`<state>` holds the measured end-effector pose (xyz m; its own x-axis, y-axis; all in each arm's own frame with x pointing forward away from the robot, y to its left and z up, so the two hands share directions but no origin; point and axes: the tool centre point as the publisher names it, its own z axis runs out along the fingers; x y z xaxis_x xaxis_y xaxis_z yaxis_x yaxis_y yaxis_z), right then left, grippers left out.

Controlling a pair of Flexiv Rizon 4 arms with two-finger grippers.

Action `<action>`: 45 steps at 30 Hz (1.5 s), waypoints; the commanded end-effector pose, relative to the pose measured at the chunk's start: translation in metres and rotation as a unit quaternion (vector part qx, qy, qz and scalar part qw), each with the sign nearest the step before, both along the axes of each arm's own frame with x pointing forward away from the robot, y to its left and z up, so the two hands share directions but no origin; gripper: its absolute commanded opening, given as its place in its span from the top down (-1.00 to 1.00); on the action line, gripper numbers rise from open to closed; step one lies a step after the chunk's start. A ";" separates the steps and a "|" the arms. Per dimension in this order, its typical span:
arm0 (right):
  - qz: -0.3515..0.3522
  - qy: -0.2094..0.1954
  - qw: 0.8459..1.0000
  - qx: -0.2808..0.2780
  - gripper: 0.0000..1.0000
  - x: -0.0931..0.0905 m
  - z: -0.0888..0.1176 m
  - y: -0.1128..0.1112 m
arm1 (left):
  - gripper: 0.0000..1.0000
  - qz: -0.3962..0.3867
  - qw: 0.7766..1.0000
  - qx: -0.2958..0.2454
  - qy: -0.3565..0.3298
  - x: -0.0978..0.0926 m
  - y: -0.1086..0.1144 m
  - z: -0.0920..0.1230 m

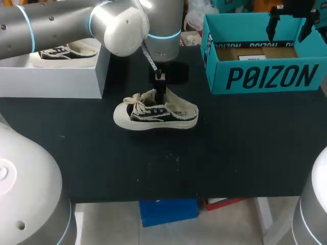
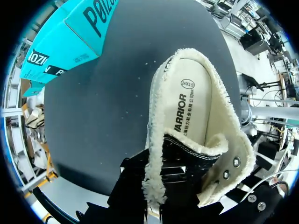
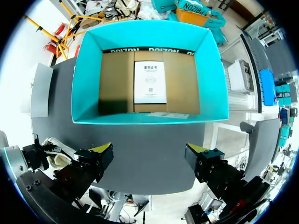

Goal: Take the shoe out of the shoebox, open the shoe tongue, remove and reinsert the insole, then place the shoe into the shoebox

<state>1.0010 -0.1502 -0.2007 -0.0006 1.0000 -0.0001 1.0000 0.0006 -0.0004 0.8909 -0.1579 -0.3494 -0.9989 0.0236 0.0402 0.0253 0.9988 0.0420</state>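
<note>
Your left gripper (image 1: 160,93) clamps the black-and-cream fleece-lined shoe (image 1: 153,116) at its collar, toe at 9 o'clock; teal cardboard shoebox (image 1: 265,76) at 2 o'clock, under wide-open, empty right gripper (image 3: 149,150).

Left arm (image 1: 51,23) stretched in from the side, left hand (image 1: 160,92) pointing straight down, pinched on the shoe (image 1: 153,116), right hand (image 1: 289,28) hanging high, fingers (image 3: 100,157) wide apart.

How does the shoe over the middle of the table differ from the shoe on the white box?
The middle shoe hangs just above the dark table; the other shoe rests raised on the white box. The left gripper stands at the middle shoe's opening; no gripper is near the other shoe, which the left arm partly hides. Both are black with cream soles.
</note>
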 end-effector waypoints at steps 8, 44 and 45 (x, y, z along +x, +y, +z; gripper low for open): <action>0.000 0.000 1.000 0.000 -1.00 0.000 0.000 0.000 | -1.00 -0.001 1.000 0.011 -0.002 -0.002 -0.001 -0.046; 0.000 0.000 1.000 0.000 -1.00 0.000 0.000 0.000 | -1.00 -0.068 0.964 -0.243 -0.080 -0.055 0.112 0.101; 0.000 0.000 1.000 0.000 -1.00 0.000 0.000 0.000 | -1.00 -0.068 0.964 -0.243 -0.080 -0.055 0.112 0.101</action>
<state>1.0010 -0.1503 -0.2007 -0.0006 1.0000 -0.0002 1.0000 0.0006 -0.0004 0.8395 -0.0545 -0.2446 -0.9818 0.1449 -0.1225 0.1754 0.9393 -0.2949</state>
